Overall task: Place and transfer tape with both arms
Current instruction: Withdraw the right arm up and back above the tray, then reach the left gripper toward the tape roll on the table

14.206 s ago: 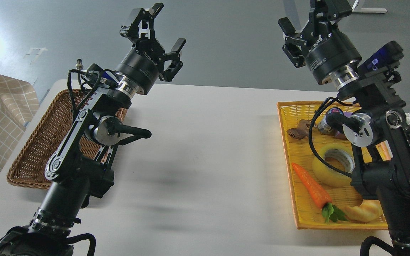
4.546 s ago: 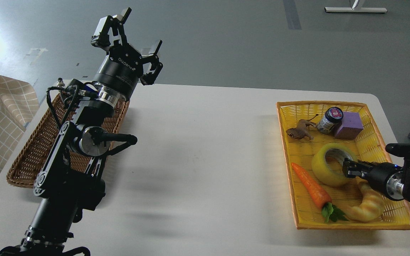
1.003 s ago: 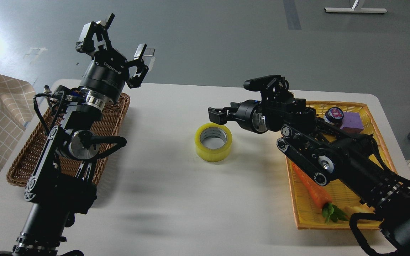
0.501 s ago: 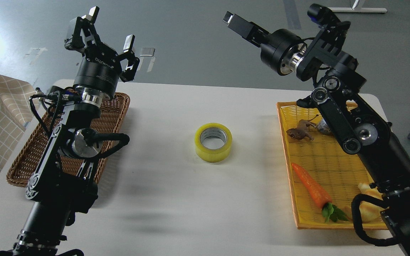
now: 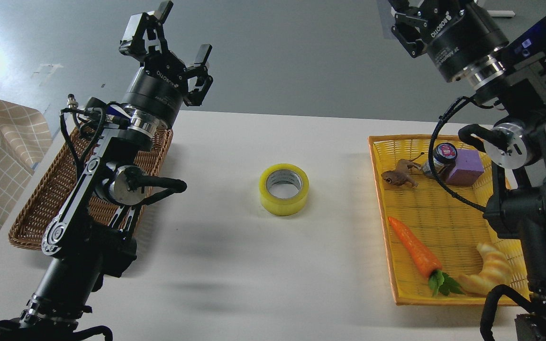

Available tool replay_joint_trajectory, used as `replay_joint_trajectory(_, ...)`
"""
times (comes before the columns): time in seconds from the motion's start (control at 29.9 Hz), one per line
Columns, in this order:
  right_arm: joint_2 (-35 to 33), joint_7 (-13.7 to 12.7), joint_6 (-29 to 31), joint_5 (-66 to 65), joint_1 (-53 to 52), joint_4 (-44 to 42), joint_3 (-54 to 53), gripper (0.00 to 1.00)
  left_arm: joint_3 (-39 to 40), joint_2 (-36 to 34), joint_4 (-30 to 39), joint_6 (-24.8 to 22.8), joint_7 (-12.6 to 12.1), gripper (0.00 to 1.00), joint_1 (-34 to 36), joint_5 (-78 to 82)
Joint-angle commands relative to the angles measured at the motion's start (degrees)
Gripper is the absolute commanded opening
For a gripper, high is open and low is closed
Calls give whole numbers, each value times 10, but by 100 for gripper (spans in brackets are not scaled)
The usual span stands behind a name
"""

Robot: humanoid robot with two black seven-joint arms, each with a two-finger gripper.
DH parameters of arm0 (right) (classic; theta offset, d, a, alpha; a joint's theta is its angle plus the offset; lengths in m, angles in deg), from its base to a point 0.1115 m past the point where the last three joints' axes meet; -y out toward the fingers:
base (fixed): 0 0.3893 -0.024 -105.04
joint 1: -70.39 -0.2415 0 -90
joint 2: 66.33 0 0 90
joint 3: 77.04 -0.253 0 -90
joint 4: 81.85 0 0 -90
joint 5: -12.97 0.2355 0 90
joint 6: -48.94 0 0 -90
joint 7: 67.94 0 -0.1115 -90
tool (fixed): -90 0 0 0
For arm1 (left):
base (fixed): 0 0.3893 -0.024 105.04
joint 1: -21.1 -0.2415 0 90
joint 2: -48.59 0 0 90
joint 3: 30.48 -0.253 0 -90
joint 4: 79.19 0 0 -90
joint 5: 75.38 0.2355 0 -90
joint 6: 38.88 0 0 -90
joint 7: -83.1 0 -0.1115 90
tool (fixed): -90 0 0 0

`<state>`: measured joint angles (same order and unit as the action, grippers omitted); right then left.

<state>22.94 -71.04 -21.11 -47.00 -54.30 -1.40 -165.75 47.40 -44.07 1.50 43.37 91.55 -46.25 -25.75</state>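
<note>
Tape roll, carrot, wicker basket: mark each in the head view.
tape roll (image 5: 284,202), head view, on its yellow outer wall.
carrot (image 5: 413,247), head view, mid orange body.
wicker basket (image 5: 33,219), head view, on its bare woven floor, left of the arm.

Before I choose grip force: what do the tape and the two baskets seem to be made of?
The tape: glossy translucent yellow plastic film on a grey-white core, probably cardboard. The brown basket: matte woven wicker or rattan, with visible strands. The yellow basket: a fine regular weave with slight sheen, likely plastic, possibly dyed bamboo.
</note>
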Motion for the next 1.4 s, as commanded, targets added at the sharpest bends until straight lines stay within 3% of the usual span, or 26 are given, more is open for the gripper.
replay_joint_trajectory(0.0, 0, 0, 1, 56, 25, 13, -13, 100, -1, 5, 4, 31, 5, 98, 1, 15)
replay_joint_trajectory(0.1, 2, 0, -1, 63, 32, 23, -19, 100, -2, 10, 4, 80, 0, 98, 12, 16)
replay_joint_trajectory(0.2, 7, 0, -1, 63, 36, 24, -25, 100, -1, 14, 4, 93, 0, 98, 17, 16)
replay_joint_trajectory(0.5, 7, 2, 5, 64, 52, 64, -24, 100, -16, -33, 52, 90, 7, 98, 21, 18)
replay_joint_trajectory(0.57, 7, 14, 18, 71, 56, 65, -21, 100, -29, -46, 53, 89, 8, 98, 19, 15)
replay_joint_trajectory(0.77, 7, 23, 76, 89, 67, 65, -22, 100, -26, -37, 53, 94, 15, 98, 10, 13)
replay_joint_trajectory(0.9, 7, 23, 78, 89, 69, 62, -21, 100, -32, -37, 53, 94, 14, 98, 13, 20)
replay_joint_trajectory(0.97, 7, 23, 78, 89, 72, 62, -22, 100, -38, -45, 54, 95, 10, 98, 16, 49)
replay_joint_trajectory(1.1, 7, 23, 78, 89, 74, 62, -22, 100, -76, -52, 53, 113, 6, 98, 27, 259)
replay_joint_trajectory(1.2, 7, 23, 79, 88, 72, 62, -22, 100, -107, -50, 48, 119, -17, 98, 32, 440)
replay_joint_trajectory(1.37, 7, 23, 77, 89, 69, 63, -24, 100, -158, -68, 30, 108, -49, 98, 62, 558)
